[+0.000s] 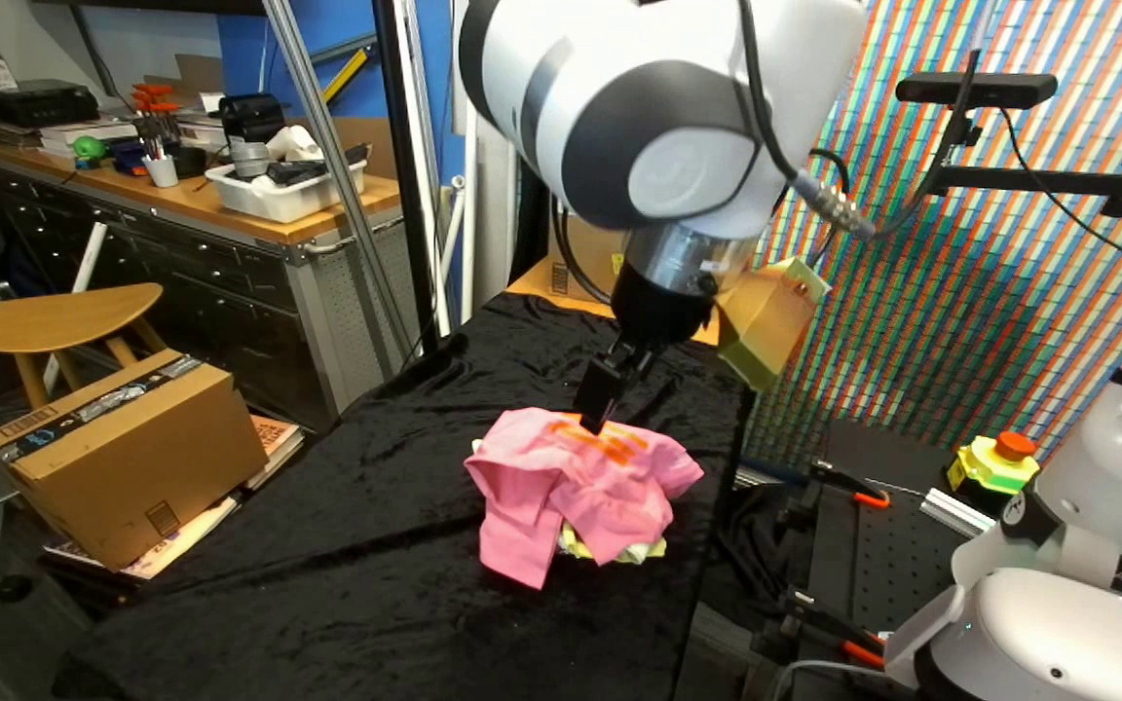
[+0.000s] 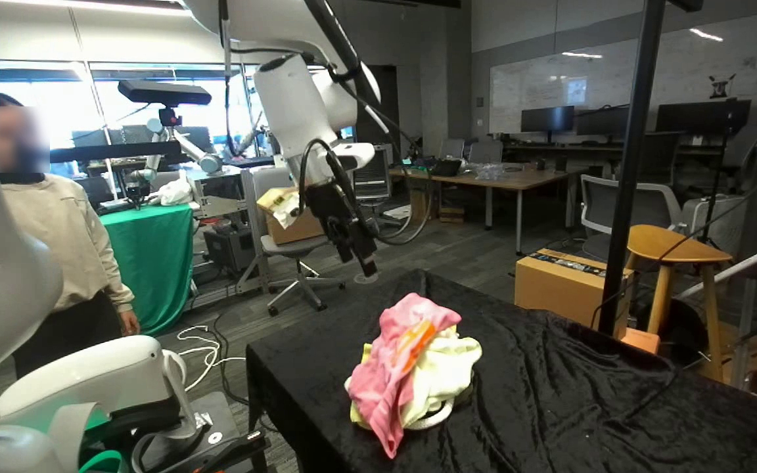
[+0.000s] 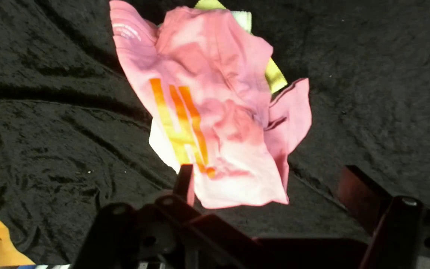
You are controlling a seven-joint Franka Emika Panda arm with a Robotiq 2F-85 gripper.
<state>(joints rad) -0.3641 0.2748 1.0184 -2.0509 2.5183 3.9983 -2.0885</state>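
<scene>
One crumpled pink shirt (image 3: 220, 112), streaked with orange print (image 3: 180, 140), lies over pale yellow cloth (image 2: 447, 368) on the black velvet-covered table (image 1: 356, 545). Above it the gripper (image 3: 267, 170) hangs, jaws spread wide. Beyond, a wooden-topped workbench (image 1: 132, 199) carries a white plastic bin (image 1: 293, 202) jumbled with grey and black items (image 1: 294, 173), near a white cup (image 1: 161, 173) of pens (image 1: 154, 148).

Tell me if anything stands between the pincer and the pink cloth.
Nothing visible does. The open pincer hangs above the pink cloth, and an exterior view shows a gap with nothing in it. The pale yellow cloth lies partly beneath the pink one, out of the way.
</scene>
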